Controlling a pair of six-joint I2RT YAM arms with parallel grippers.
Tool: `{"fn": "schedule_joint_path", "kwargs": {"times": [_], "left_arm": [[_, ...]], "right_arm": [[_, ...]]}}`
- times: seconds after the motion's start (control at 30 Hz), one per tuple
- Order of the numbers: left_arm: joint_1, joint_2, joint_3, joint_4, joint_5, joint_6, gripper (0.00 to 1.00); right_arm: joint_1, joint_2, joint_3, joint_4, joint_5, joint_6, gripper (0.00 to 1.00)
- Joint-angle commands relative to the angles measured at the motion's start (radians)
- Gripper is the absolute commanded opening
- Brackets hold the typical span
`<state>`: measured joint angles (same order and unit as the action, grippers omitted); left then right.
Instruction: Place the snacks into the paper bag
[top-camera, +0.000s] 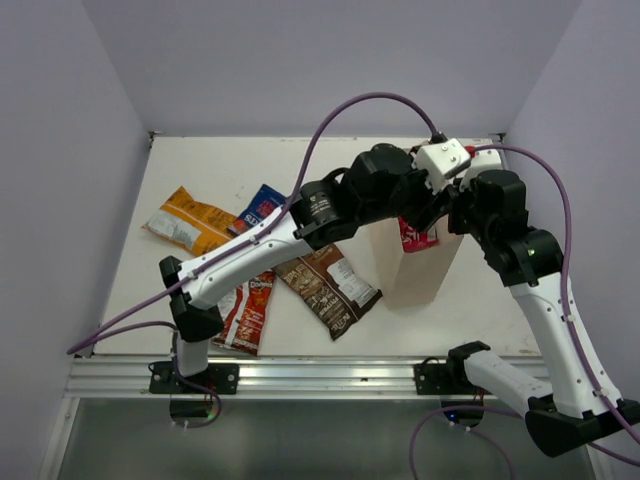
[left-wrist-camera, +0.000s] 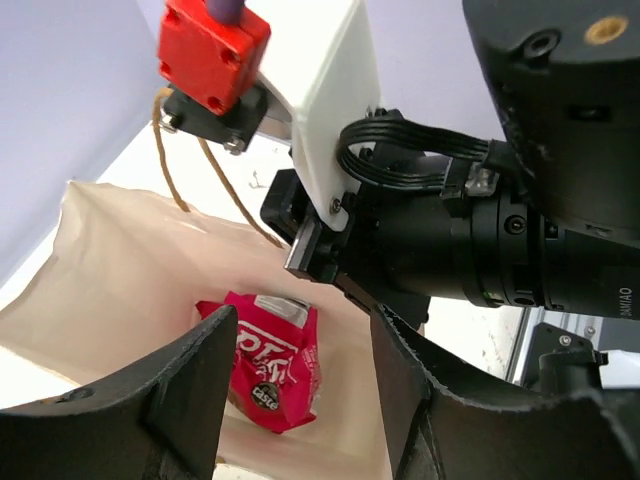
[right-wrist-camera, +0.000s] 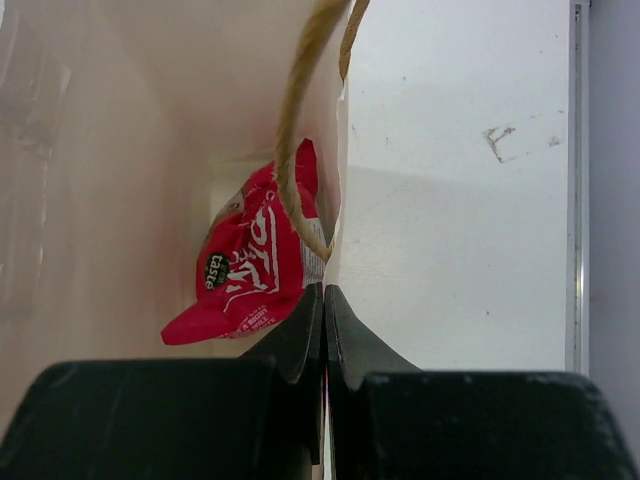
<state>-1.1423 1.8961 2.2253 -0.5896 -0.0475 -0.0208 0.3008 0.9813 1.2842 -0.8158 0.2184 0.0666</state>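
With our left gripper (left-wrist-camera: 300, 392) spread empty above the paper bag (top-camera: 415, 275), where the pink-and-white packet (right-wrist-camera: 245, 265) lies inside, our right gripper (right-wrist-camera: 323, 320) pinches the bag's rim, so we judge a careless tug could topple or tear it.

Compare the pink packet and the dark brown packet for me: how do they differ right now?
Place: the pink packet is inside the paper bag; the dark brown packet lies on the table, left of the bag. Pose: the pink one leans against the bag's wall; the brown one lies flat. Both are crinkly foil snack packets, smaller than the bag.
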Motion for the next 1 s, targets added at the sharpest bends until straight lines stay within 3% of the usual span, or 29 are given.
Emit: {"fn": "schedule_joint_path", "kwargs": {"times": [0.0,0.07,0.1,0.13,0.2,0.23,0.3,0.33,0.4,0.5,0.6,0.8,0.97], "left_arm": [[-0.007,-0.064,0.048,0.02,-0.038,-0.011,0.6],[-0.007,-0.135,-0.059,0.11,-0.125,-0.001,0.6],[-0.014,-0.264,-0.135,0.184,-0.162,0.015,0.6],[-0.017,-0.351,-0.344,0.391,-0.192,0.05,0.64],[-0.017,-0.586,-0.555,0.619,-0.264,0.087,0.7],[-0.017,-0.645,-0.705,0.74,-0.393,0.085,0.72],[-0.016,-0.763,-0.815,0.774,-0.587,0.064,0.71],[-0.016,-0.794,-0.934,0.778,-0.774,0.047,0.7],[-0.013,-0.9,-1.161,0.825,-0.851,-0.032,0.7],[-0.013,-1.041,-1.396,0.843,-0.89,-0.219,0.69],[-0.013,-1.094,-1.547,0.826,-0.835,-0.394,0.68],[-0.011,-0.908,-1.604,0.691,-0.664,-0.674,0.71],[-0.011,-0.942,-1.72,0.755,-0.615,-0.829,0.77]], "right_arm": [[0.004,-0.01,0.004,0.012,-0.001,-0.01,0.0],[0.004,-0.007,0.004,0.012,-0.004,-0.01,0.0],[0.003,-0.007,0.004,0.01,-0.005,-0.01,0.0],[0.003,-0.009,0.003,0.012,-0.007,-0.01,0.0],[0.004,-0.009,0.001,0.012,-0.004,-0.01,0.0],[0.003,-0.007,0.003,0.01,-0.002,-0.01,0.0],[0.004,-0.01,0.007,0.009,-0.002,-0.01,0.0],[0.004,-0.012,0.009,0.007,-0.001,-0.011,0.0],[0.004,-0.013,0.007,0.01,0.004,-0.013,0.0],[0.004,-0.013,0.0,0.017,-0.002,-0.011,0.0],[0.004,-0.015,0.0,0.015,-0.005,-0.01,0.0],[0.004,-0.03,0.007,0.009,-0.005,-0.01,0.0],[0.004,-0.05,0.0,0.009,-0.002,-0.01,0.0]]}}
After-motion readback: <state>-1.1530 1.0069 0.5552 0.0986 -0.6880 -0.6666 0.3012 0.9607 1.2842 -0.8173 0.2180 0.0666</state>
